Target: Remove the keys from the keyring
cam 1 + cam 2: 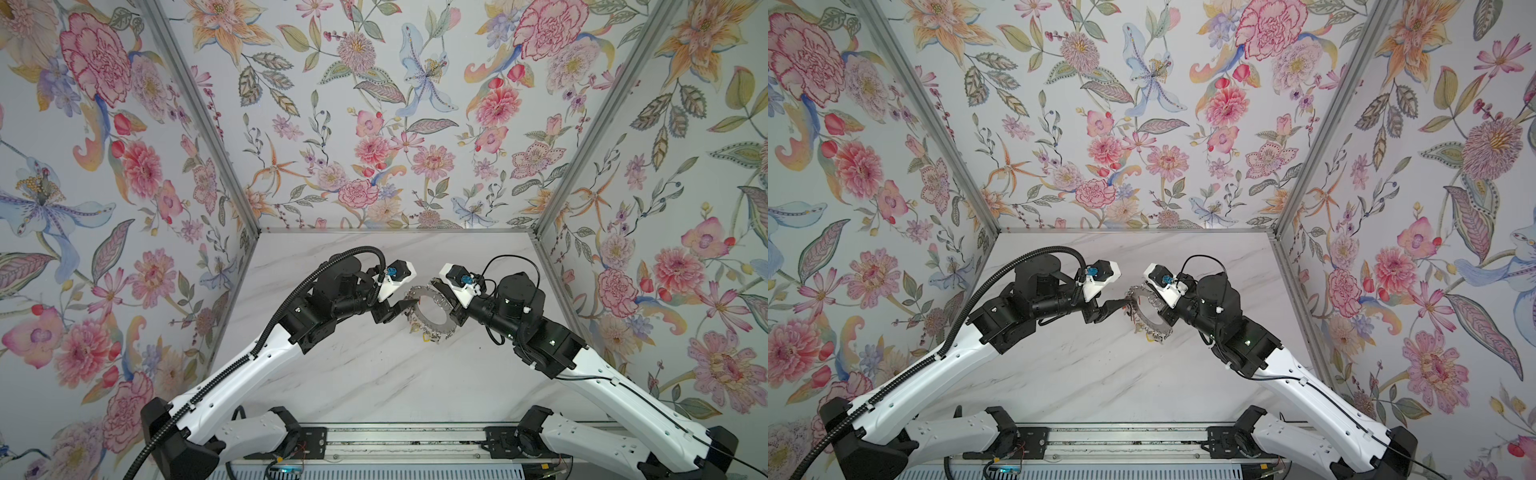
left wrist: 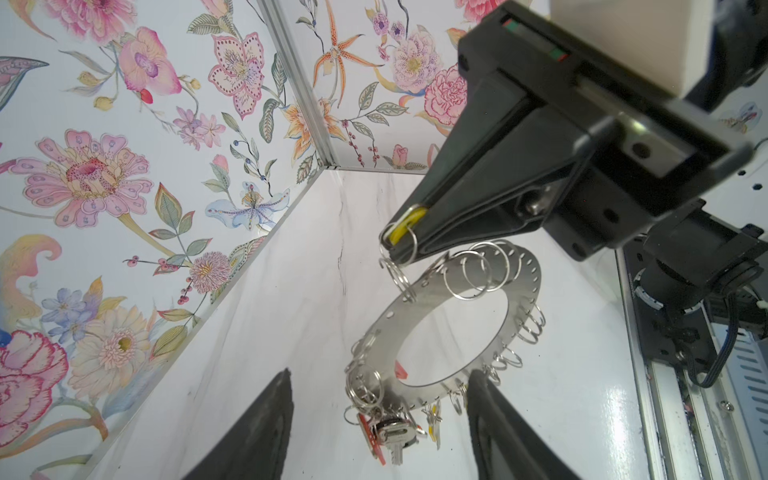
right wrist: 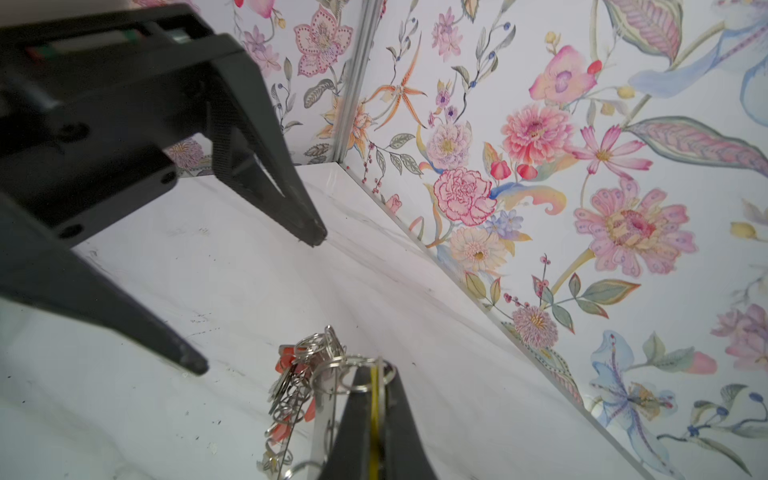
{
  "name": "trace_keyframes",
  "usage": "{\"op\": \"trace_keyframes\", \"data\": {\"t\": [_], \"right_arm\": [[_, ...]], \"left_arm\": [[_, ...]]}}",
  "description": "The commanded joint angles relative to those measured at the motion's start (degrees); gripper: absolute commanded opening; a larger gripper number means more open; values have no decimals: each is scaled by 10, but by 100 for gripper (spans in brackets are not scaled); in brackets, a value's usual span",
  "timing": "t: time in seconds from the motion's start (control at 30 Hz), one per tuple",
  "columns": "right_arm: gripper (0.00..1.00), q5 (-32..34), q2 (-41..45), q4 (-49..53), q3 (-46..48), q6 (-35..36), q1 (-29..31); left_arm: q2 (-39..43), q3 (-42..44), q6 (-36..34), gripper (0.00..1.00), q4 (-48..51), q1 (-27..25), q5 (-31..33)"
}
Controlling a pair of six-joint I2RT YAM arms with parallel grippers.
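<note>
Above table (image 1: 374, 374), clamps right gripper (image 3: 374, 378) on yellow tag (image 2: 409, 222), dangles keyring (image 2: 419, 307) from it, holds left gripper (image 3: 256, 304) spread near keys (image 2: 390, 436).

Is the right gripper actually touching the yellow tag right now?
Touching. The left wrist view shows the right gripper shut, with the yellow tag pinched edge-on between its jaws; the right wrist view agrees.
</note>
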State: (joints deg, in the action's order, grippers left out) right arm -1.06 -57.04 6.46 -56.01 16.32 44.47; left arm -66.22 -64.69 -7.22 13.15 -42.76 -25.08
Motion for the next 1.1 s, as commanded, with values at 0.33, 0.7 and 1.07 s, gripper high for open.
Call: {"op": "trace_keyframes", "data": {"t": [0.33,0.7,1.07], "right_arm": [[0,16,-5,-17,-16,-26,40],[0,-102,0,34,-30,82,3],[0,-263,-31,62,-66,170,-49]], "left_arm": [[12,55,21,65,-58,7,18],[-3,10,-30,64,-30,115,-99],[-47,2,-42,63,-57,122,-183]]}}
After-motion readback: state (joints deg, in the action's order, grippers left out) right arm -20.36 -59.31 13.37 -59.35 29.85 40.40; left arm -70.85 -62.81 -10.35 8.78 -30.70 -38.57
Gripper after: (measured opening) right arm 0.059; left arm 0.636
